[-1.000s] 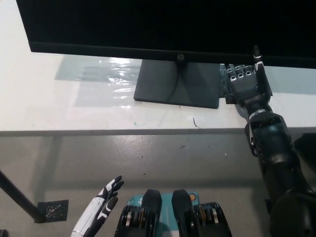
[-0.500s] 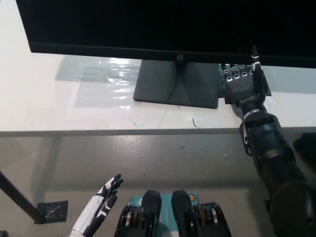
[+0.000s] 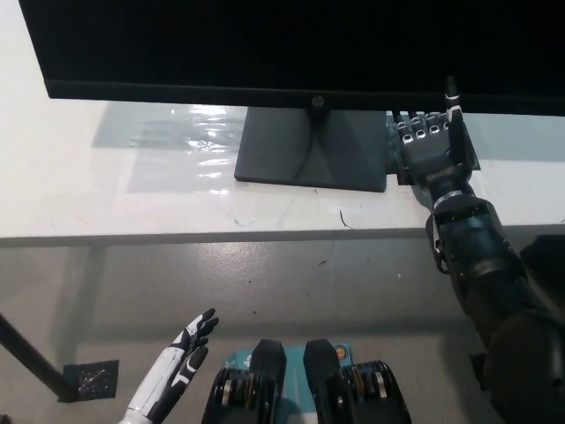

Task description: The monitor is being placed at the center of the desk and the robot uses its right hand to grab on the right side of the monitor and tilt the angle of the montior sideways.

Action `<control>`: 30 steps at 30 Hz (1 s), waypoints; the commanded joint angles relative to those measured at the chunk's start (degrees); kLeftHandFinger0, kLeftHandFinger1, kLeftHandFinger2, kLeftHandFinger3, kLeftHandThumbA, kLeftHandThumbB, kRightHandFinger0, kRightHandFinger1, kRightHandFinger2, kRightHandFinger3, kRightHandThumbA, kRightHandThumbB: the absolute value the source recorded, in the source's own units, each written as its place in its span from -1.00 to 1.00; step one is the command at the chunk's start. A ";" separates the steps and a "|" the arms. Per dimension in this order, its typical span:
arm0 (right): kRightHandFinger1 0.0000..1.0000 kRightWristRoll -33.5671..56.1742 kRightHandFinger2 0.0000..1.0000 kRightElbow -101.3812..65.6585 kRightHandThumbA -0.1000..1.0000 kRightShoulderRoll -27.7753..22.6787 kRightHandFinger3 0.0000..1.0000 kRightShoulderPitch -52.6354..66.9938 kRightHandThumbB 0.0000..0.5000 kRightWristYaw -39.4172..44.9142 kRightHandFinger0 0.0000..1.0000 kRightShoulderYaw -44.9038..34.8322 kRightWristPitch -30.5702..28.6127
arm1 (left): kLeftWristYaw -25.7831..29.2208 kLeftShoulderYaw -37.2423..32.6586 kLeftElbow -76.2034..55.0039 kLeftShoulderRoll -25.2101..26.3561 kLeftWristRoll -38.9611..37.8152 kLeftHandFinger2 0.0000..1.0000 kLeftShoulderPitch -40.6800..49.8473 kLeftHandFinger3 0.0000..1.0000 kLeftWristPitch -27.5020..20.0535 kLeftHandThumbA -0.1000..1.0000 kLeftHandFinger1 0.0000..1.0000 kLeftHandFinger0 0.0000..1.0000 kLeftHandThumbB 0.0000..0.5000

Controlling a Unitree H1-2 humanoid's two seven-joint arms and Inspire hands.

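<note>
The black monitor (image 3: 265,44) fills the top of the head view, and its dark stand base (image 3: 309,150) rests on the white desk (image 3: 106,203). My black right hand (image 3: 430,150) reaches up just right of the base, under the monitor's lower edge. It is open, with the thumb standing upright in front of the bezel and the other fingertips hidden beneath the edge. My white left hand (image 3: 177,371) rests low at the lower left, below the desk, open with its fingers apart.
A glossy patch of film (image 3: 177,146) lies on the desk left of the base. The desk's front edge (image 3: 221,237) runs across the middle, with grey floor (image 3: 291,291) below. A dark pole (image 3: 31,362) stands at the lower left.
The whole picture has shifted slightly left, so the camera moved. My right hand has edged a little left, closer to the stand base. The left hand stays put.
</note>
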 commanded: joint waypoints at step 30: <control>1.00 -3.74 1.00 0.32 1.00 -2.32 1.00 -7.46 0.52 -2.67 1.00 -0.46 -0.76 | 0.29 0.52 -1.16 0.66 -0.17 1.00 -1.67 1.00 -2.25 1.00 1.00 1.00 0.41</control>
